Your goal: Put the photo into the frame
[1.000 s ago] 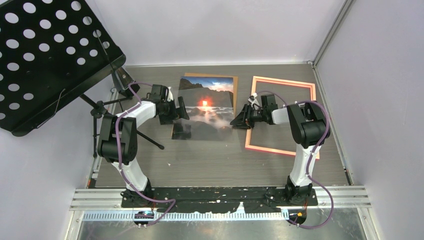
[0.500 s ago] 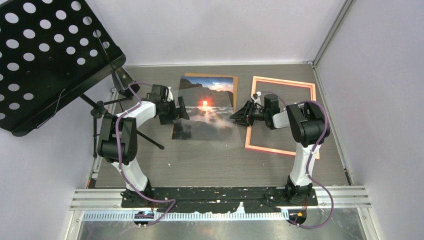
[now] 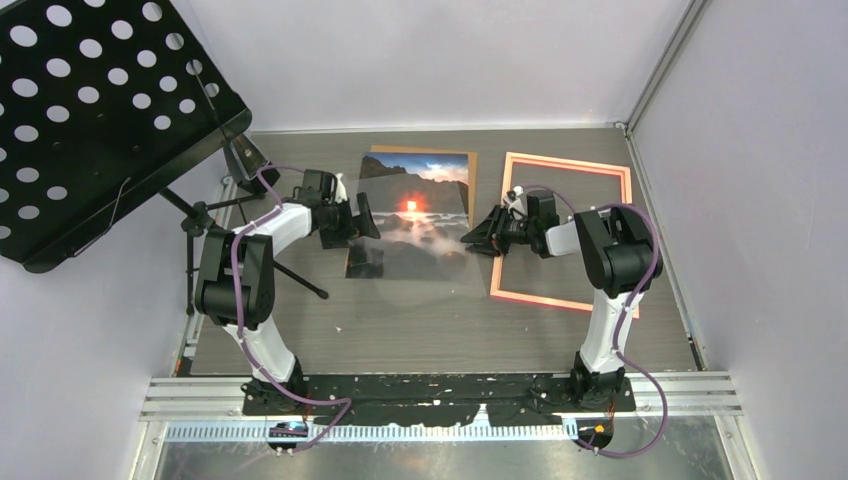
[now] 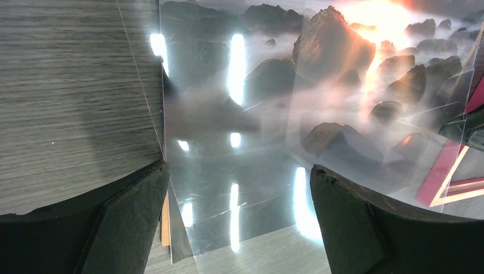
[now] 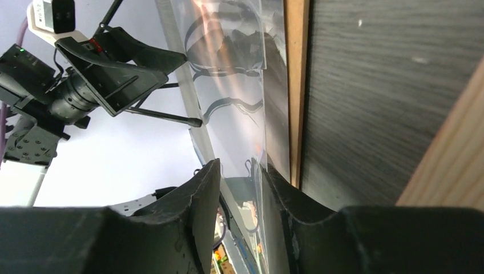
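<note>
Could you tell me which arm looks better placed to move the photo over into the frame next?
Probably the right. The right gripper sits at the photo's right edge, jaws narrowed around the sheet's edge, with the frame beside it. The left gripper hangs open on the far side.

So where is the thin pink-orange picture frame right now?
In the top view, the thin pink-orange picture frame lies flat on the table's far right, beside the glossy sunset photo, with the right arm reaching over it.

No readable text, labels, brands or numbers showed in any view. The photo [image 3: 410,215] carried only its sunset picture, no caption. The frame [image 3: 566,170] and the black music stand [image 3: 95,110] were unmarked. Small fittings at the arm bases were too blurred to read.
</note>
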`<state>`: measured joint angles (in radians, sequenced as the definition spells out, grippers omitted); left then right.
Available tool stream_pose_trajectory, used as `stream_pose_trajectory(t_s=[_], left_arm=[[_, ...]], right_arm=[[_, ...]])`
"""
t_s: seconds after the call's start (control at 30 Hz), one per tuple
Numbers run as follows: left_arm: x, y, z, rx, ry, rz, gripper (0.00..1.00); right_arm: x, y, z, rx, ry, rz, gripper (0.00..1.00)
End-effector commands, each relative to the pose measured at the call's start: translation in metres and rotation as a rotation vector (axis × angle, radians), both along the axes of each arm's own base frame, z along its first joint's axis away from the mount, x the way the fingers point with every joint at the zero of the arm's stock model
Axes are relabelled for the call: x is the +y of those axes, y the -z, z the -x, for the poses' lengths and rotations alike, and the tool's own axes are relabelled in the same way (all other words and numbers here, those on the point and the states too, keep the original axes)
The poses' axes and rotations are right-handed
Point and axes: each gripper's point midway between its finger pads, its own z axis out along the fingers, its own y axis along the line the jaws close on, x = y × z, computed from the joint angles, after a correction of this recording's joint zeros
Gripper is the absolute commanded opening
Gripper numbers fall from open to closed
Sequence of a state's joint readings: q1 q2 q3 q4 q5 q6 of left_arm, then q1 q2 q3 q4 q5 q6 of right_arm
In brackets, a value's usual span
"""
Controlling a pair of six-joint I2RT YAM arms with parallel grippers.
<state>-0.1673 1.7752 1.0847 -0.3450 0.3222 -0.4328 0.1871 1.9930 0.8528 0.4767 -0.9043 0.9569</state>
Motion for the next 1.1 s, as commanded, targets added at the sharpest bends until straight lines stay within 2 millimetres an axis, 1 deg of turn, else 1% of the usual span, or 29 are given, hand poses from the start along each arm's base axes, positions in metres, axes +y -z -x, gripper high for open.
stream_pose_trajectory(t_s=[0.0, 0.13, 0.17, 0.23, 0.3, 0.37, 0.4, 0.43, 0.47, 0.5, 0.53, 0.73, 0.77, 0.8, 0.83, 0.87, 0.9, 0.93, 1.07], left_arm=[[-0.023, 0.027, 0.040, 0.136, 0.084, 0.076, 0.99], [-0.034, 0.021, 0.040, 0.118, 0.120, 0.117, 0.99], [-0.036, 0.019, 0.041, 0.118, 0.126, 0.126, 0.99], [-0.039, 0.017, 0.041, 0.115, 0.137, 0.142, 0.99], [-0.041, 0.017, 0.042, 0.114, 0.141, 0.149, 0.99], [-0.042, 0.017, 0.042, 0.117, 0.146, 0.156, 0.99], [-0.042, 0.017, 0.042, 0.115, 0.149, 0.160, 0.99], [-0.043, 0.017, 0.043, 0.118, 0.150, 0.163, 0.99], [-0.043, 0.017, 0.043, 0.118, 0.151, 0.163, 0.99], [-0.043, 0.018, 0.043, 0.119, 0.150, 0.163, 0.99], [-0.043, 0.018, 0.043, 0.122, 0.149, 0.163, 0.99], [-0.041, 0.018, 0.042, 0.119, 0.144, 0.154, 0.99], [-0.041, 0.019, 0.043, 0.121, 0.143, 0.152, 0.99], [-0.041, 0.020, 0.043, 0.122, 0.141, 0.150, 0.99], [-0.040, 0.020, 0.042, 0.121, 0.140, 0.148, 0.99], [-0.040, 0.020, 0.042, 0.121, 0.140, 0.147, 0.99], [-0.040, 0.020, 0.042, 0.121, 0.139, 0.146, 0.99], [-0.040, 0.020, 0.042, 0.120, 0.140, 0.146, 0.99], [-0.040, 0.020, 0.042, 0.121, 0.138, 0.146, 0.99]], right_arm=[[0.012, -0.027, 0.004, -0.104, -0.044, 0.048, 0.39], [0.016, -0.034, 0.002, -0.138, -0.057, 0.020, 0.42], [0.017, -0.033, 0.004, -0.133, -0.068, 0.006, 0.43], [0.021, -0.039, 0.001, -0.169, -0.087, -0.029, 0.44], [0.023, -0.038, 0.000, -0.177, -0.107, -0.039, 0.45], [0.023, -0.035, -0.001, -0.180, -0.135, -0.026, 0.45], [0.023, -0.031, -0.001, -0.212, -0.164, -0.004, 0.45], [0.022, -0.027, -0.002, -0.173, -0.179, 0.021, 0.45], [0.019, -0.020, -0.004, -0.211, -0.205, 0.062, 0.45], [0.017, -0.018, -0.004, -0.178, -0.217, 0.087, 0.45], [0.015, -0.012, -0.005, -0.200, -0.232, 0.121, 0.45], [0.000, 0.006, 0.000, -0.146, -0.257, 0.255, 0.44], [-0.003, 0.009, 0.004, -0.134, -0.268, 0.275, 0.44], [-0.005, 0.010, 0.002, -0.137, -0.267, 0.297, 0.43], [-0.008, 0.012, 0.007, -0.125, -0.280, 0.313, 0.44], [-0.010, 0.011, 0.005, -0.128, -0.279, 0.327, 0.44], [-0.012, 0.012, 0.009, -0.122, -0.291, 0.342, 0.43], [-0.014, 0.010, 0.007, -0.131, -0.290, 0.357, 0.43], [-0.019, 0.006, 0.011, -0.132, -0.328, 0.387, 0.43]])
